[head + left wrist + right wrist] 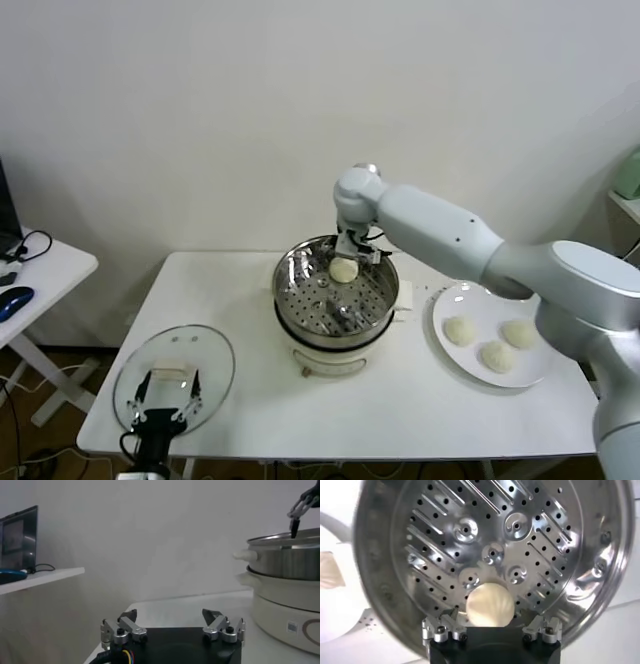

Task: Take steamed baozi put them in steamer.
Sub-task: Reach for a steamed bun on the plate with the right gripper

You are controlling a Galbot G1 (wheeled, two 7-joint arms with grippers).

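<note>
The steamer (320,305) stands mid-table, a shiny steel pot on a white base with a perforated tray (545,540) inside. One steamed baozi (344,270) lies on the far side of that tray. My right gripper (352,250) hangs just above it, open. In the right wrist view the baozi (489,602) sits between the spread fingers of the right gripper (492,612), clear of both. Three more baozi (497,356) rest on a white plate (470,300) to the right. My left gripper (170,388) waits open at the table's front left.
A flat glass lid (212,358) lies under the left gripper near the front-left corner. The left wrist view shows the steamer (285,570) from the side, behind the left gripper (169,614). A side table with a blue mouse (14,300) stands at the far left.
</note>
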